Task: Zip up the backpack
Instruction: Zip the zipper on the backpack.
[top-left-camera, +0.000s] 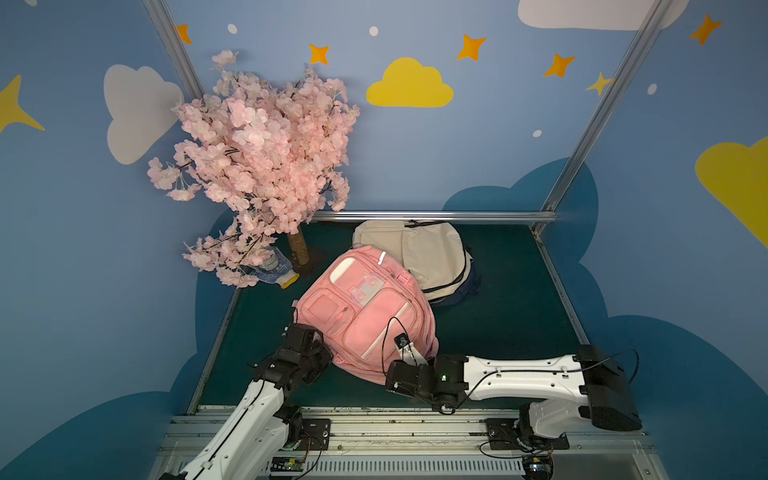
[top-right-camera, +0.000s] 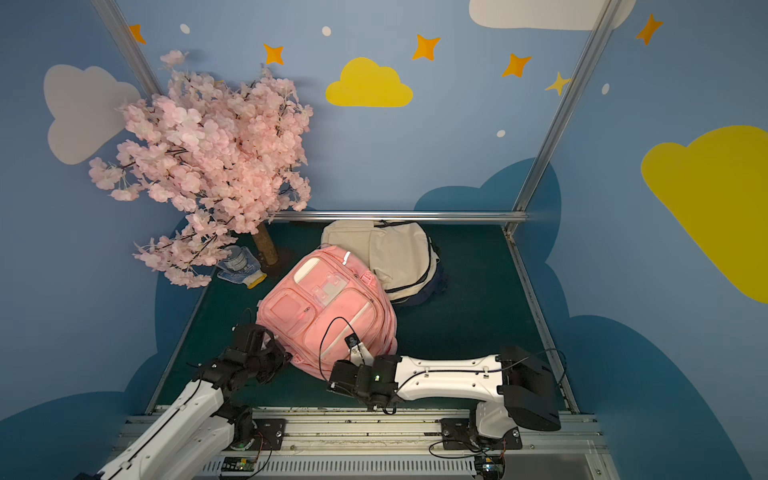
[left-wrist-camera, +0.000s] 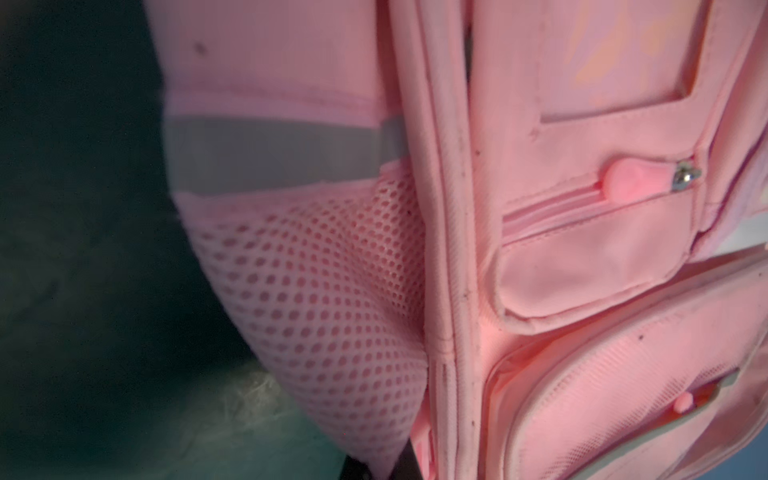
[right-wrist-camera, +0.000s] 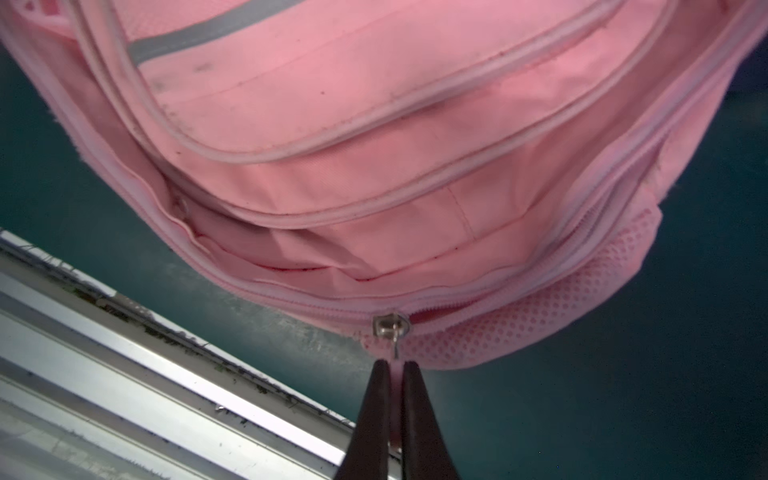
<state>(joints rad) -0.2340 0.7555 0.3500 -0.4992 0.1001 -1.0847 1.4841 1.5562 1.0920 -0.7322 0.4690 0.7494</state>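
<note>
Midway along the bench (top-left-camera: 498, 299), toward its front edge, the pink backpack (top-left-camera: 365, 307) lies face up. At its near end the slider (right-wrist-camera: 390, 326) has joined teeth on one side and a dark gap toward the mesh pocket (right-wrist-camera: 540, 316), so I judge the zip partly run, with that stretch left to close. The right gripper (right-wrist-camera: 395, 365) has its jaws pinched together on the pink pull (right-wrist-camera: 396, 395) hanging from the slider. The left gripper (top-left-camera: 320, 345) sits against the backpack's side nearer the bench's left edge, and I cannot tell whether its jaws are apart or gripping cloth.
</note>
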